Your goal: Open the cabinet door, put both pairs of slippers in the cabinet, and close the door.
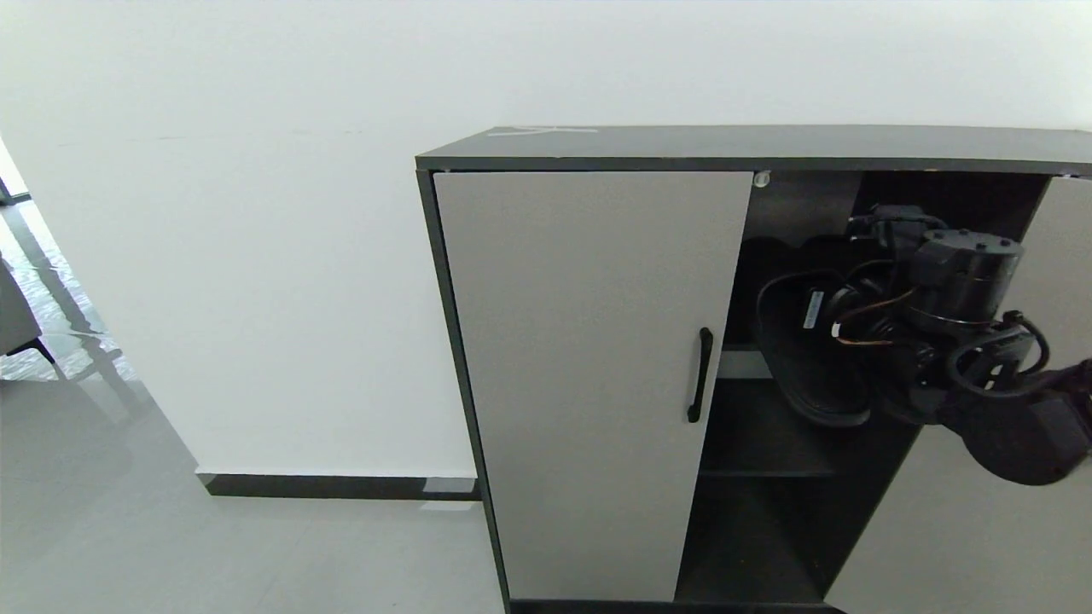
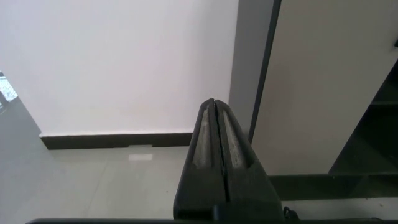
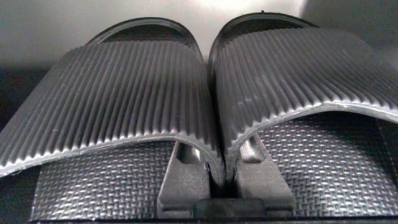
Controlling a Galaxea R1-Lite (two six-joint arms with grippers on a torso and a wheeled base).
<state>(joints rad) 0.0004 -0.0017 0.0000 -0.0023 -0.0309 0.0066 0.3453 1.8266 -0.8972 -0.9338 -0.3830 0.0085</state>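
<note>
Step in hand: judged to be setting a pair of slippers (image 1: 806, 358) into the cabinet (image 1: 751, 145). Closing the door is not yet done.
Right gripper (image 3: 221, 168): closed to a narrow gap, with its fingers (image 3: 183, 183) one under each of the ribbed straps (image 3: 124, 93). It pinches the adjoining strap edges and carries both slippers.
Slippers' place: right of centre in the head view, inside the open right half. They hang tilted above the pale-edged shelf (image 1: 742, 362); contact with it cannot be told.
Left gripper (image 2: 213, 134): pads pressed together, holding nothing, low by the cabinet's left side.
Doors: left door (image 1: 589, 367) shut, its black handle (image 1: 699, 375) untouched. The right door (image 1: 964, 529) stands swung open at lower right.
Cabinet contents: the held pair; the back of the compartment is too dark to judge.
Advice: level the soles, seat them fully on the shelf before release, then withdraw straight so the straps do not snag.
</note>
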